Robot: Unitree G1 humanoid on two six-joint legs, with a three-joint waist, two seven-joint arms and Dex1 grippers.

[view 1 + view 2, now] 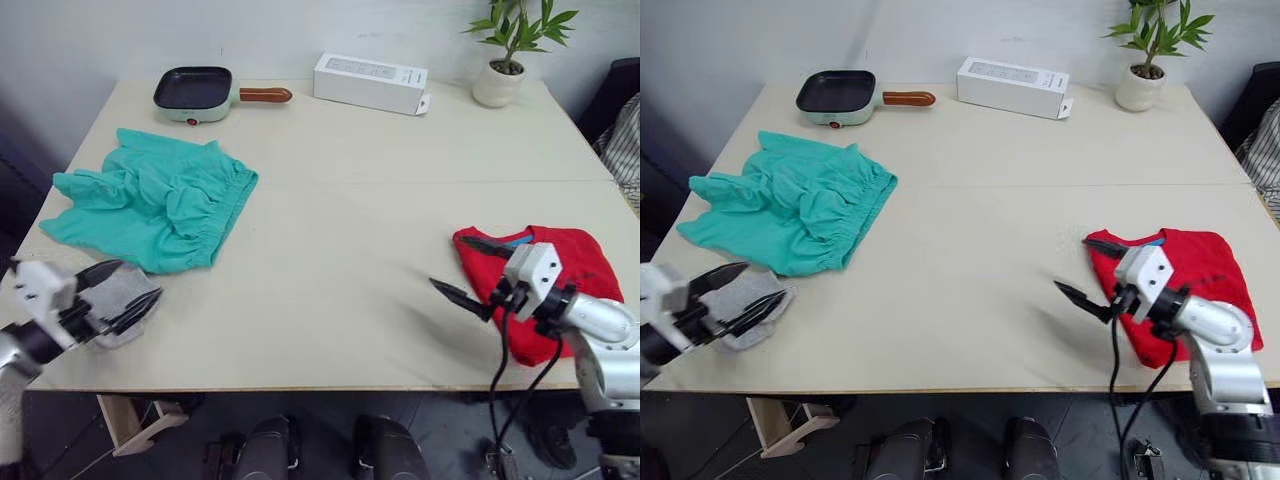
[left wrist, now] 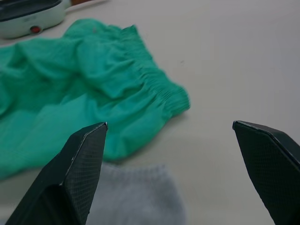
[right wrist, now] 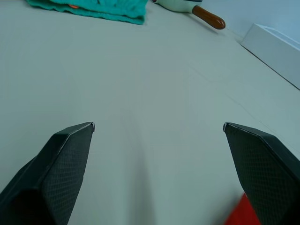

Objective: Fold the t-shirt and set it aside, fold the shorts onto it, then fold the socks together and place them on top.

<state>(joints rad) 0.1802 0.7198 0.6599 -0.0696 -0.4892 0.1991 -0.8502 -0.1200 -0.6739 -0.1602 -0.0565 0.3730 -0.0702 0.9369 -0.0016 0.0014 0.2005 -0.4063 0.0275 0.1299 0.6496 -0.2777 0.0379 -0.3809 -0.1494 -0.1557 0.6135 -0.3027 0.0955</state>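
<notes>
T-shirt (image 1: pixel 560 285) near right edge, shorts (image 1: pixel 150 200) left

White box (image 1: pixel 370 82): faint print on top, unreadable. Small dark print on the T-shirt, also unreadable.

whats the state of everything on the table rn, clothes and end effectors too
t-shirt: folded, lying flat by the table's right edge
shorts: unfolded, rumpled, on the left
socks: flat near the front left edge, not yet on the pile
left end effector: open, empty, over the socks
right end effector: open, empty, beside the t-shirt
frying pan: empty
white box: lying flat, end flap ajar
</notes>
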